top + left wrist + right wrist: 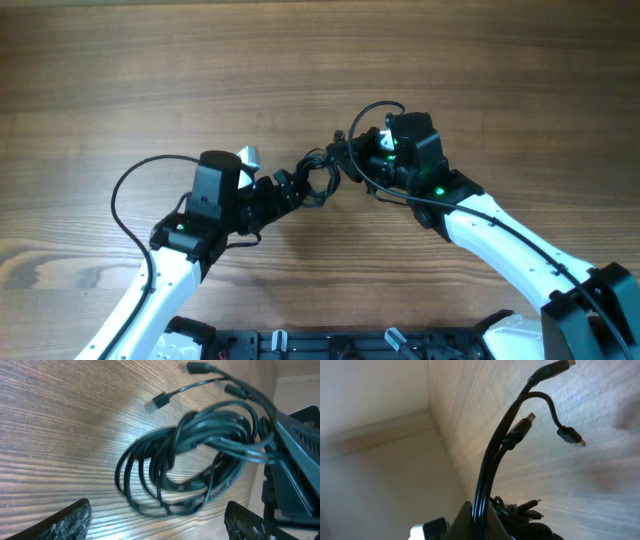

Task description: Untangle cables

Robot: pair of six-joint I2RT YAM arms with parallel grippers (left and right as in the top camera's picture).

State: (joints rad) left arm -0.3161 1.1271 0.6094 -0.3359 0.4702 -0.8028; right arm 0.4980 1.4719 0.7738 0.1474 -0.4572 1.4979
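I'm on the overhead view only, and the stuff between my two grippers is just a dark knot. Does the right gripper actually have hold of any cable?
Observer: Yes. In the right wrist view the right gripper is shut on the cables, which run up out of its grip.
Operator: Any loose ends on that side?
Observer: At least three silver-tipped plug ends stand free beyond the grip, fanned apart.
Operator: And my left gripper, is it on anything?
Observer: No. The left wrist view shows the left gripper open, its fingers wide apart, with the looped coil just ahead of them and nothing pinched.
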